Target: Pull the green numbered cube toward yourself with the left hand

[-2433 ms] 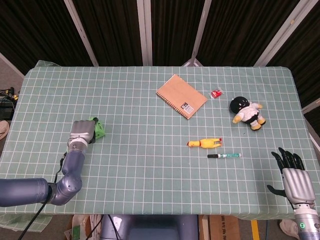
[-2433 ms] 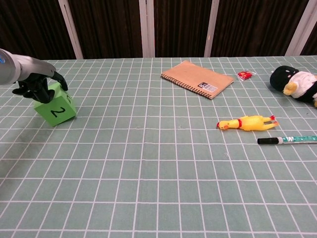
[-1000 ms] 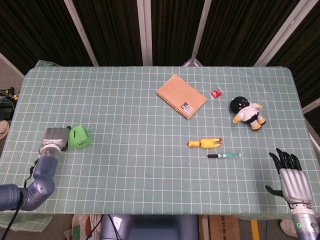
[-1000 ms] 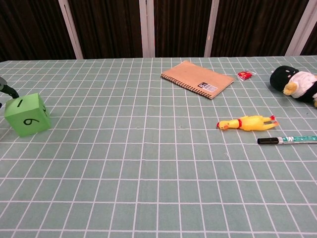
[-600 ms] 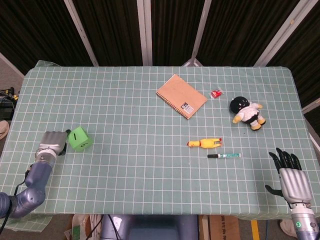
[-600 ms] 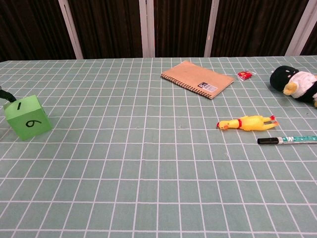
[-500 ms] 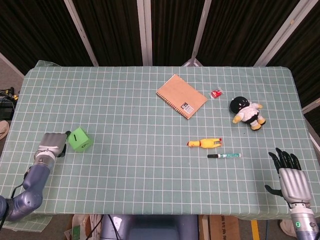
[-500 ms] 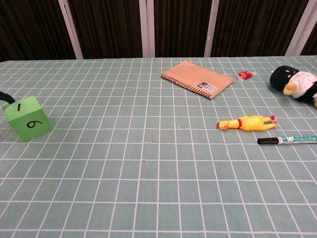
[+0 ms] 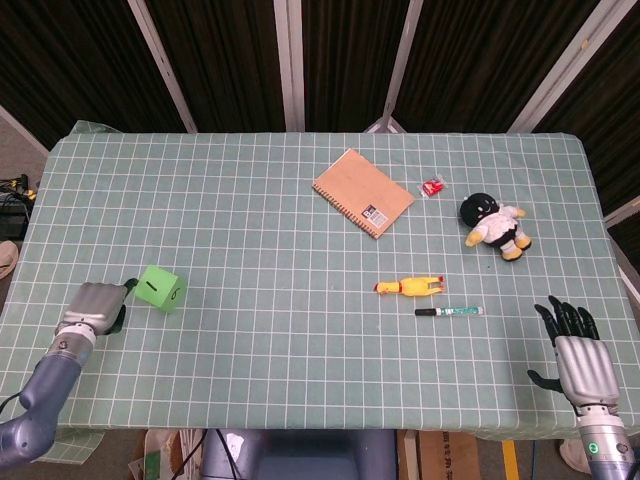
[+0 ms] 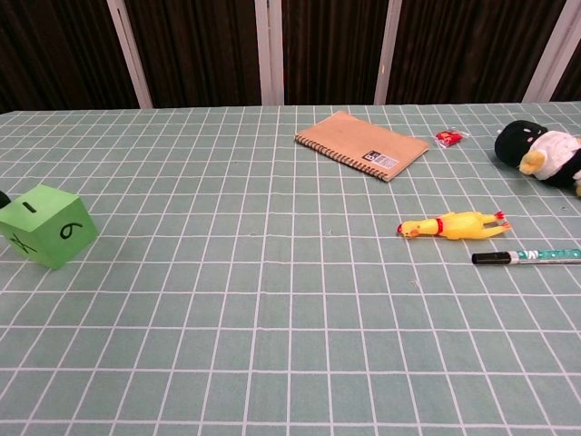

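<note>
The green numbered cube (image 9: 160,289) sits near the table's front left, tilted; in the chest view the green numbered cube (image 10: 47,225) shows a 6 on one face. My left hand (image 9: 92,307) rests just left of the cube, dark fingers (image 9: 124,296) bent down toward it and holding nothing; I cannot tell whether they touch it. The chest view shows only a dark fingertip at the left edge. My right hand (image 9: 575,352) hangs off the front right corner with its fingers spread, holding nothing.
A brown spiral notebook (image 9: 362,192) lies at the back centre, with a small red item (image 9: 432,186) and a plush toy (image 9: 494,224) to its right. A yellow rubber chicken (image 9: 408,286) and a marker (image 9: 448,311) lie right of centre.
The left hand has drawn back toward the front left edge. The cube has slid nearer with it and rolled, so different faces now show.
</note>
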